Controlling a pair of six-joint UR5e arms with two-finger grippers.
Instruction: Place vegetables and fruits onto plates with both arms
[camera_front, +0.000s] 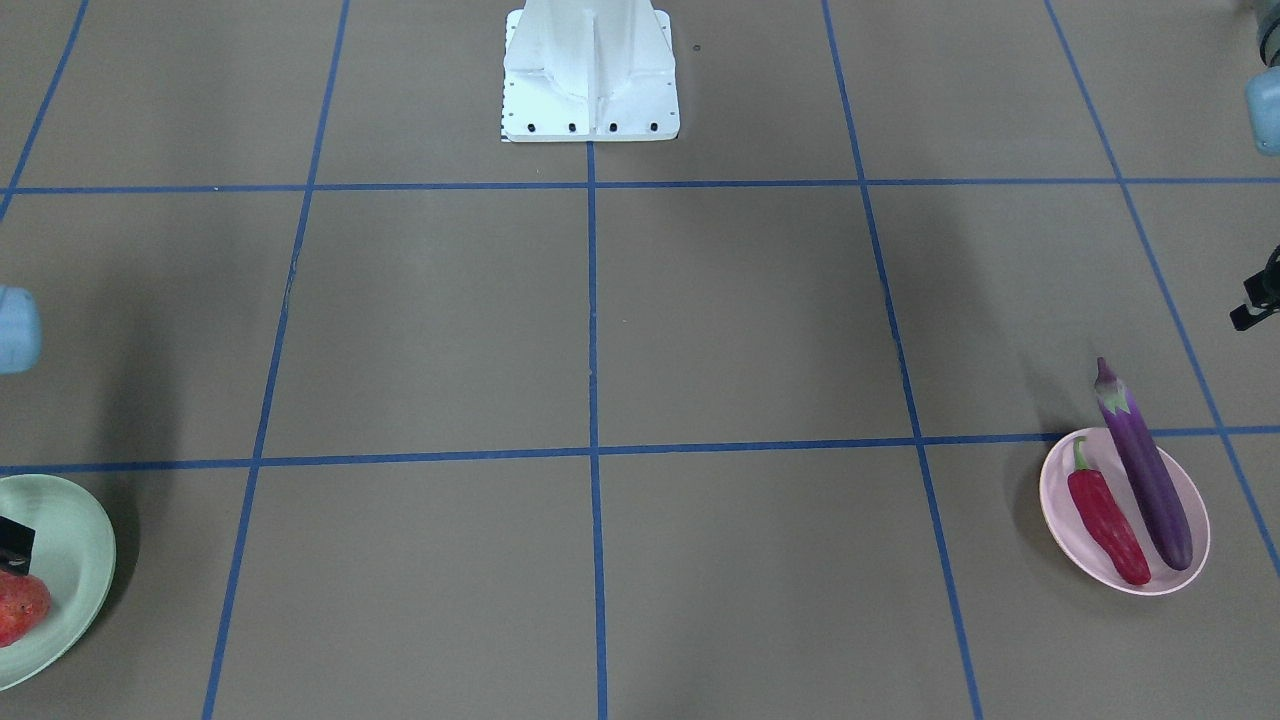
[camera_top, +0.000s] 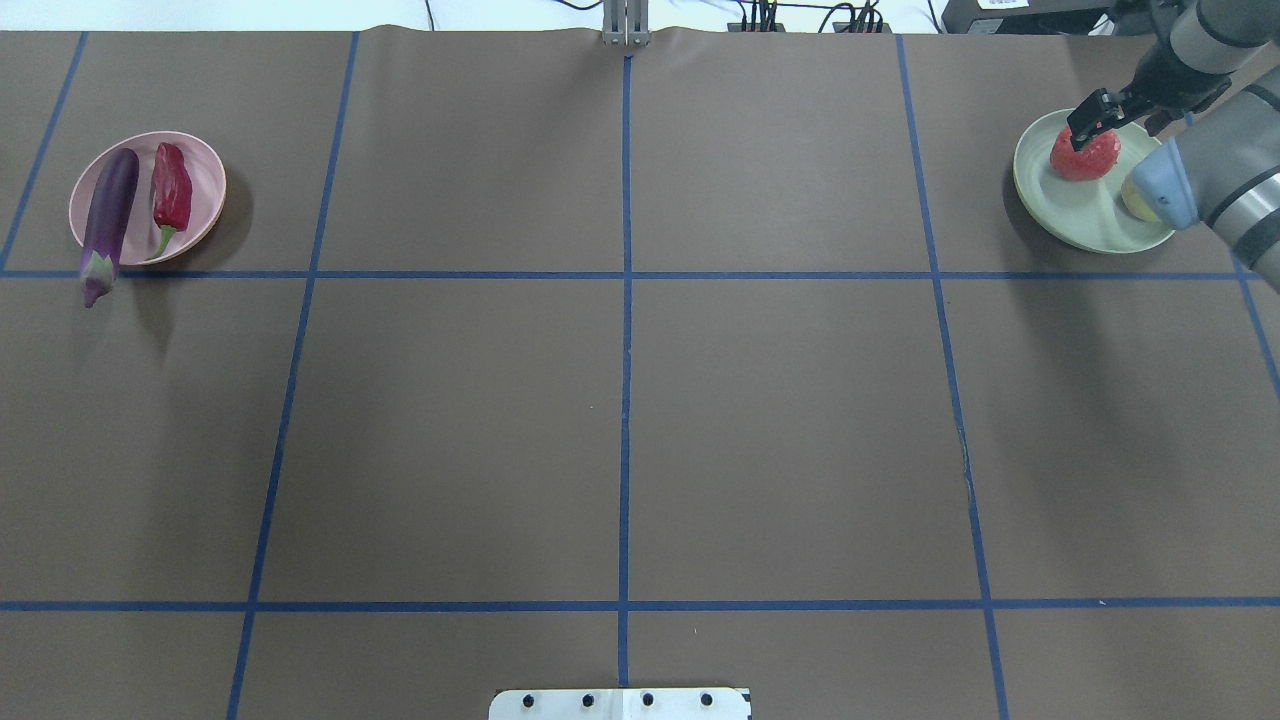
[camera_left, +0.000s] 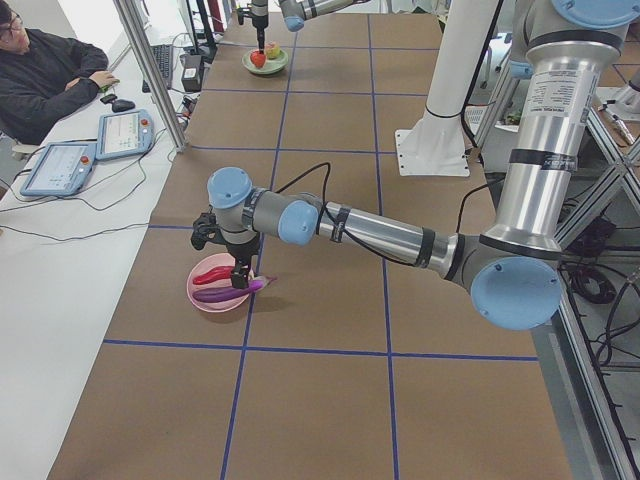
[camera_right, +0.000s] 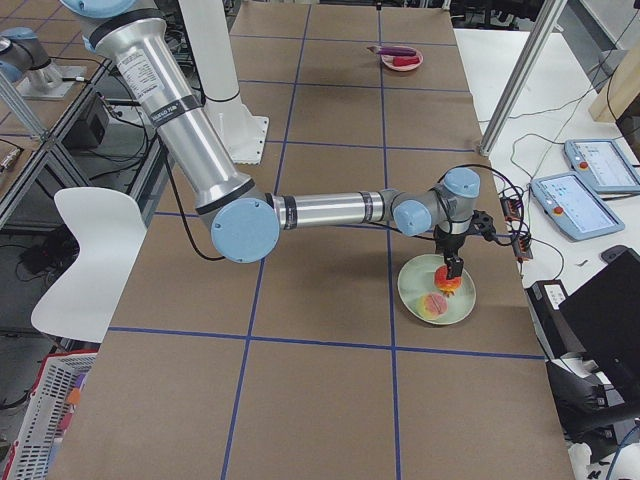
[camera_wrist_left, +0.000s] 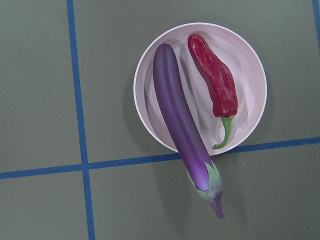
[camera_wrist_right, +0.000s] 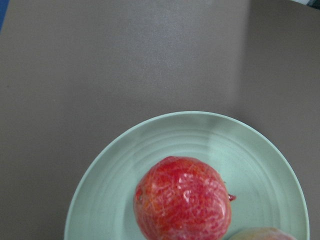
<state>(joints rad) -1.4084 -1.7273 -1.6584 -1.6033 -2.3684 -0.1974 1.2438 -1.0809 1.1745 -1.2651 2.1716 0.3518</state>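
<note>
A purple eggplant (camera_front: 1145, 470) and a red chili pepper (camera_front: 1105, 520) lie side by side on the pale pink plate (camera_front: 1050, 490). The eggplant's calyx end hangs over the rim, as the left wrist view (camera_wrist_left: 180, 120) shows. The left gripper (camera_left: 238, 278) hovers just above this plate; I cannot tell whether it is open or shut. The red-orange fruit (camera_top: 1090, 160) and the peach (camera_top: 1135, 200) sit on the pale green plate (camera_top: 1070, 210). The right gripper (camera_top: 1085, 125) hangs just over the red fruit (camera_wrist_right: 182, 200); its jaws are open.
The white base block (camera_front: 590, 90) stands at the robot's edge of the table. Blue tape lines divide the brown tabletop. An operator (camera_left: 50, 70) sits beside the table with tablets (camera_left: 125, 133), and a metal post (camera_left: 150, 70) stands near that edge.
</note>
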